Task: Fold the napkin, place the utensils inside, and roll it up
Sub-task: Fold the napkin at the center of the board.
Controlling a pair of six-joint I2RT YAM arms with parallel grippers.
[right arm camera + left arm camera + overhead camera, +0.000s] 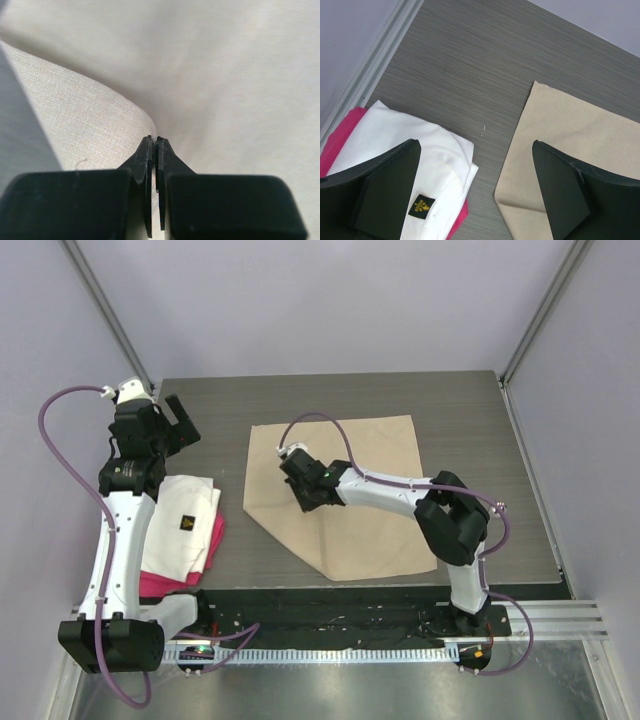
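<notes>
The beige napkin (370, 445) lies in the middle of the table, its lower left part turned in so that edge runs on a slant. My right gripper (300, 495) is over the napkin's left half and is shut on a lifted fold of it; in the right wrist view the jaws (156, 139) pinch the cloth (225, 75). My left gripper (178, 423) hangs open and empty above the table's left side, apart from the napkin; its wrist view (476, 145) shows the napkin's left edge (560, 130). No spoon is in view.
A folded white cloth with a dark logo (180, 525) lies on a pink-red cloth (165, 585) at the left, both also in the left wrist view (405, 140) (340, 140). Enclosure walls stand around the table (480, 410).
</notes>
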